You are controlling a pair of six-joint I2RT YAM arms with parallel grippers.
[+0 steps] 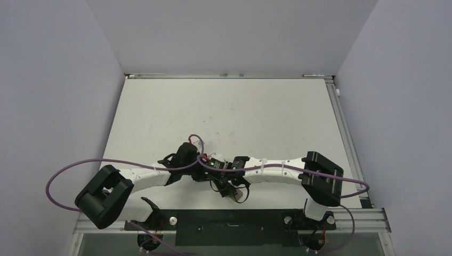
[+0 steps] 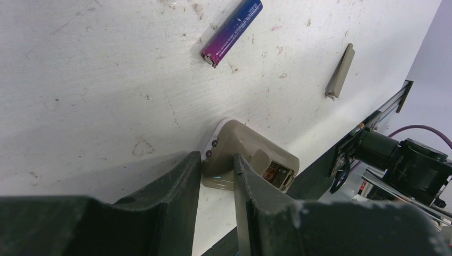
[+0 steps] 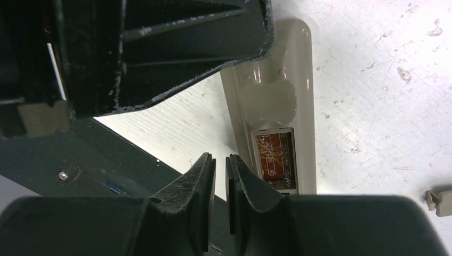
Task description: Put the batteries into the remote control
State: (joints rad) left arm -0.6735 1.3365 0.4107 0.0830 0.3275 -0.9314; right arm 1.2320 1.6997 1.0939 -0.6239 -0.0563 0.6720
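Note:
The remote control (image 2: 250, 152) lies back-up near the table's front edge, greyish-beige, its battery recess (image 3: 274, 157) uncovered, with a brown circuit board and springs showing. My left gripper (image 2: 216, 160) is shut on one end of it, one finger outside that end and one over the body. A purple-blue battery (image 2: 232, 32) lies loose on the white table farther out, touching nothing. My right gripper (image 3: 220, 159) hovers beside the recess end of the remote control (image 3: 277, 101), jaws nearly touching with nothing between them. In the top view both wrists meet over the remote control (image 1: 237, 196).
A beige cover strip (image 2: 339, 71) lies on the table to the right of the battery, its end also in the right wrist view (image 3: 440, 202). The black front rail (image 2: 320, 178) runs just beside the remote. Purple cables (image 1: 69, 170) loop off both arms. Grey walls enclose the table.

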